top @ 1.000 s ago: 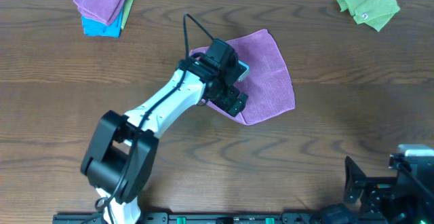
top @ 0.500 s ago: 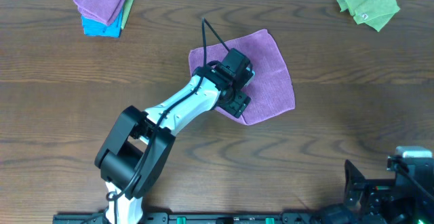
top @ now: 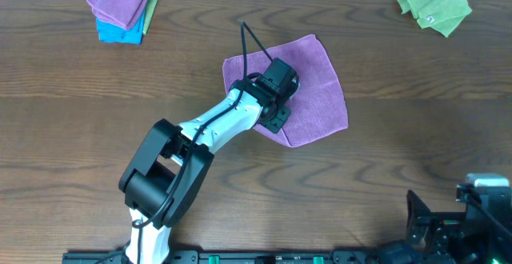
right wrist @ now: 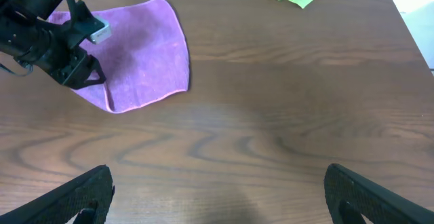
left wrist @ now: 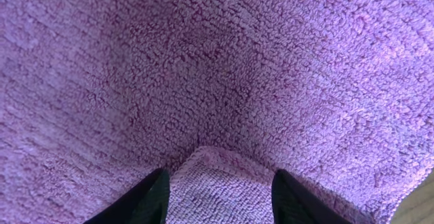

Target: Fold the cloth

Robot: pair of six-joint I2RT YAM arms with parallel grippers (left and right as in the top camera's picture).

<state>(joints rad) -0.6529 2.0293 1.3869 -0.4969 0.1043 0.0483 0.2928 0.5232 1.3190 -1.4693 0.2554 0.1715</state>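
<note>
Now the left pincer (left wrist: 219,178) clamps the cloth (top: 320,80) at its seven o'clock edge; the right pincer (right wrist: 218,187) is wide apart. Next it should lift toward one o'clock.

The cloth (top: 317,88) is a plain lilac-purple square with a soft, fuzzy pile, spread flat in a single layer on the brown tabletop, just toward 1 o'clock from the tabletop's middle. It sits turned, so its corners point roughly to 12, 4, 6 and 10 o'clock. The edges look straight and the 4 o'clock side lies smooth. Close up, the cloth's (left wrist: 217,81) looped fibres fill the left wrist view, and near its 6 o'clock corner a small ridge is bunched up between the left claw's (left wrist: 220,176) dark fingers.
</note>
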